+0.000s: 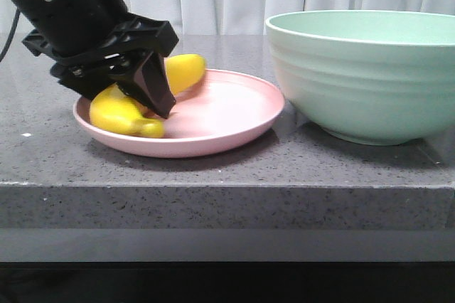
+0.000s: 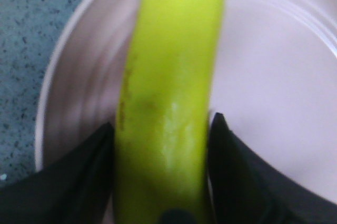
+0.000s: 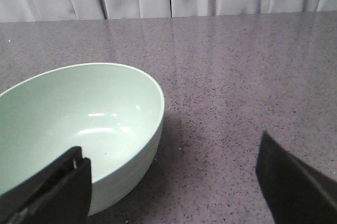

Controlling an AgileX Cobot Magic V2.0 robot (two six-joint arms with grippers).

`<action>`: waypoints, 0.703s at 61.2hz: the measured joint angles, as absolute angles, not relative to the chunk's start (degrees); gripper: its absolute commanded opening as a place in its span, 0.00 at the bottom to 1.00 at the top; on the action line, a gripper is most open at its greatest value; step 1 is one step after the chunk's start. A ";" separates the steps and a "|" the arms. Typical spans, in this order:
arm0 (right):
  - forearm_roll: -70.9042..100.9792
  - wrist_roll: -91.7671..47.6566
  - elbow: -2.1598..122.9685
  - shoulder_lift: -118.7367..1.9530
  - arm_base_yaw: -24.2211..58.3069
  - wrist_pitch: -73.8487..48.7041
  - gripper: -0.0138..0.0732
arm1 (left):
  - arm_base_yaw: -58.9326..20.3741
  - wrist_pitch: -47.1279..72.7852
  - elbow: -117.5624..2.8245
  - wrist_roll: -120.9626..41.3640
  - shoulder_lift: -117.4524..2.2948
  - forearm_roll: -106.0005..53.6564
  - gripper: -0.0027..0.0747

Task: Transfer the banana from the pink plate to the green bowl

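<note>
- The left gripper (image 1: 146,97) was down on the pink plate (image 1: 234,114), its two fingers (image 2: 79,176) set on both sides of the banana (image 2: 168,103) and touching it, so it seemed closed on the fruit.
- The banana (image 1: 124,114) lay on the plate, not yet lifted, I judged.
- The green bowl (image 1: 362,75) stood just beside the plate and was empty inside, ready to receive it.
- The right gripper (image 3: 174,182) hung wide apart near the bowl (image 3: 79,124), holding nothing, probably to leave the way free.

Pink plate (image 1: 234,114), green bowl (image 1: 362,75) on countertop (image 1: 213,168)
</note>
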State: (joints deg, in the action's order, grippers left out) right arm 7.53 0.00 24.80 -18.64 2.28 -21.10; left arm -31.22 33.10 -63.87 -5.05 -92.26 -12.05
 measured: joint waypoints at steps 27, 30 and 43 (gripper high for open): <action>15.40 0.00 24.80 -19.51 2.28 -21.71 0.90 | -31.72 35.05 -71.83 -5.05 -88.39 -11.83 0.09; 18.98 0.00 24.80 -20.36 2.28 -21.94 0.90 | -32.67 36.23 -73.17 -5.05 -86.75 -11.83 0.09; 43.43 -4.31 24.80 -28.44 5.63 -23.68 0.90 | -41.06 38.86 -76.57 -5.05 -80.34 -11.83 0.09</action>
State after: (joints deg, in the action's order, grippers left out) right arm 43.43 -4.31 24.80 -28.44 5.63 -23.68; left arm -41.06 38.86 -76.57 -5.05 -80.34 -11.83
